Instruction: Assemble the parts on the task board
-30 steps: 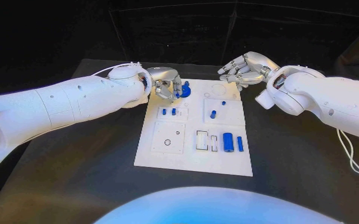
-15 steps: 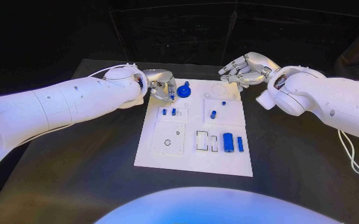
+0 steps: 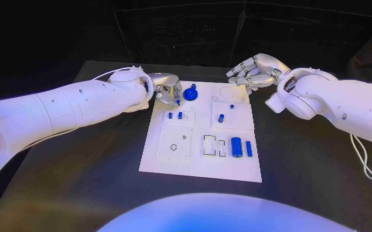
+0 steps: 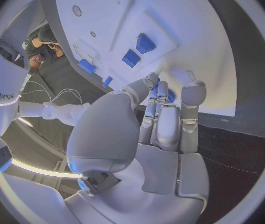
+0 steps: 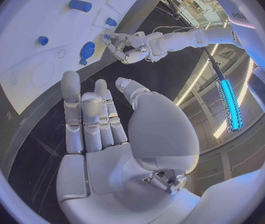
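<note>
- The task board (image 3: 203,159) lies mid-table before me.
- My left hand (image 3: 166,91) sits at its far left corner, beside a round part (image 3: 190,95).
- My right hand (image 3: 254,73) hovers past its far right corner.

Black worktop (image 3: 93,173); white task board (image 3: 194,165) lies flat at its middle, long side running away from the robot.

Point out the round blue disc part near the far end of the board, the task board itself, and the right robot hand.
Round blue disc part (image 3: 191,94), head view, on its flat face.
Task board (image 3: 203,168), head view, on bare white surface near its front edge.
Right robot hand (image 3: 252,71), head view, on the middle of the hand.
</note>
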`<state>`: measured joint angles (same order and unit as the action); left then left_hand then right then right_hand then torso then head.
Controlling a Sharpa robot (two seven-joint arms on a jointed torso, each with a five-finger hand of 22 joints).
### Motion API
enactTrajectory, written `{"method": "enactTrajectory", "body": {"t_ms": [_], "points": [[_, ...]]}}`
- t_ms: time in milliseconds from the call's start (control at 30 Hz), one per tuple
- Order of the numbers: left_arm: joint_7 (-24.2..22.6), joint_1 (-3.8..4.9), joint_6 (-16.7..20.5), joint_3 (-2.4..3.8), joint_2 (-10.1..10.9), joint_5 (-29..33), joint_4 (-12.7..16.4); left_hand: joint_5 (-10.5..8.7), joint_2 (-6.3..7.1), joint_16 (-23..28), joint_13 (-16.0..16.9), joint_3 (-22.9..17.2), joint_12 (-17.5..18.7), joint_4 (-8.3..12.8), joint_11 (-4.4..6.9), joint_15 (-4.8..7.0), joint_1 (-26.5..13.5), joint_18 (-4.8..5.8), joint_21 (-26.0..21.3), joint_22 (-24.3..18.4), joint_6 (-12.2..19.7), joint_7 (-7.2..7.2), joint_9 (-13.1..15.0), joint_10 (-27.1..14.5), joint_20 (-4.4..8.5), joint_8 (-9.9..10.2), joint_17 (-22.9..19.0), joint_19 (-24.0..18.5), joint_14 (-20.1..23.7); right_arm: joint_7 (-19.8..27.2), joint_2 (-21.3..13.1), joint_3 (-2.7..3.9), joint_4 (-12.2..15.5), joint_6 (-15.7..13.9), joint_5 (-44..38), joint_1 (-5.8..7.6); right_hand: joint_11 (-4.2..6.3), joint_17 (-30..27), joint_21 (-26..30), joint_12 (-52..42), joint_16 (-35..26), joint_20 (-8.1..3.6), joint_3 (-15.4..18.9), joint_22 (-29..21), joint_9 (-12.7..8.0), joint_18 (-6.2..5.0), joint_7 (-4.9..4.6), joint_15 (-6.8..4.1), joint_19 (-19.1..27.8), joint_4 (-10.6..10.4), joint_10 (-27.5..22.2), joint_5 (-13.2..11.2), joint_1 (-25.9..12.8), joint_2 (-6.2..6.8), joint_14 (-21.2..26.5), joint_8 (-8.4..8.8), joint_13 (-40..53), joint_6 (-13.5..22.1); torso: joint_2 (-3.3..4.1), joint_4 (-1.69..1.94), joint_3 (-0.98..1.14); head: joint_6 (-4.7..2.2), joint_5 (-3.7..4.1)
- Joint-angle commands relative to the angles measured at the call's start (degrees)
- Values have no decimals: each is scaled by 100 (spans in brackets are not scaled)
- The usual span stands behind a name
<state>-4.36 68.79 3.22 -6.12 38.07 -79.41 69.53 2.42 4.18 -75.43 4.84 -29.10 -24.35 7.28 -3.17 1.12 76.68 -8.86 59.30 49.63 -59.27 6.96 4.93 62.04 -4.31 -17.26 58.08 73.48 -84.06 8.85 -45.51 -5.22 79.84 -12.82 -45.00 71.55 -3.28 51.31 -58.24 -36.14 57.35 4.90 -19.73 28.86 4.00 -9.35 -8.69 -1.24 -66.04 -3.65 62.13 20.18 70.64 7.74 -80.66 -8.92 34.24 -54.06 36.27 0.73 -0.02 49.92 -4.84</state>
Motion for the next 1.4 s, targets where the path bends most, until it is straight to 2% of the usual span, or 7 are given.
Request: {"method": "enactTrajectory", "body": {"t_ms": [33, 400, 667, 867, 1400], "points": [[1, -2, -126, 2, -20, 40, -8, 28, 10, 25, -5, -5, 31, -16, 13, 46, -58, 59, 23, 7, -53, -5, 5, 43, -5, 7, -10, 34, -32, 54, -1, 4, 11, 31, -8, 10, -24, 8, 33, -26, -24, 4, 1, -6, 2, -80, -1, 20, -22, -30, -31, 29, 0, -40, -14, -21, -6, 53, 1, -3, -2, 3, -2], [29, -11, -194, 0, -46, 40, -54, 28, 9, 26, -8, -5, 37, -19, 14, 47, -65, 57, 17, 2, -57, -6, 3, 48, -5, 10, -13, 30, -32, 54, 0, 4, 11, 30, -8, 10, -24, 8, 33, -26, -24, 4, 1, -6, 2, -80, -1, 20, -22, -30, -31, 29, 0, -40, -14, -21, -6, 53, 2, 5, -2, 8, 0], [66, -12, -294, -2, -66, 36, -89, 28, 6, 29, -9, -8, 41, -19, 15, 47, -65, 55, 10, -8, -59, -7, 2, 51, -4, 12, -20, 25, -31, 53, -2, 4, 14, 29, -8, 10, -24, 8, 33, -26, -24, 4, 1, -6, 2, -80, -1, 20, -22, -30, -31, 29, 0, -40, -14, -21, -6, 53, -1, -5, -2, 8, -7], [55, -12, -308, -3, -88, 35, -121, 28, 14, 26, -13, -5, 50, -18, 14, 48, -71, 54, 5, -12, -57, -8, -1, 51, -4, 19, -15, 21, -31, 53, -1, 4, 16, 27, -8, 10, -24, 8, 33, -26, -24, 4, 1, -6, 2, -80, -1, 20, -22, -30, -31, 29, 0, -40, -14, -21, -6, 53, 1, 5, -3, 8, 0], [64, -13, -307, -7, -151, 36, -198, 28, 135, 52, -112, -55, 371, -19, -105, -42, -180, 56, -41, -34, 291, 102, -120, -145, -66, 377, -106, -28, -11, 56, -2, 4, 18, 26, -8, 10, -24, 8, 33, -26, -24, 4, 1, -6, 2, -80, -1, 20, -22, -30, -31, 29, 0, -40, -14, -21, -6, 53, -1, 4, -2, 8, 0]]}}
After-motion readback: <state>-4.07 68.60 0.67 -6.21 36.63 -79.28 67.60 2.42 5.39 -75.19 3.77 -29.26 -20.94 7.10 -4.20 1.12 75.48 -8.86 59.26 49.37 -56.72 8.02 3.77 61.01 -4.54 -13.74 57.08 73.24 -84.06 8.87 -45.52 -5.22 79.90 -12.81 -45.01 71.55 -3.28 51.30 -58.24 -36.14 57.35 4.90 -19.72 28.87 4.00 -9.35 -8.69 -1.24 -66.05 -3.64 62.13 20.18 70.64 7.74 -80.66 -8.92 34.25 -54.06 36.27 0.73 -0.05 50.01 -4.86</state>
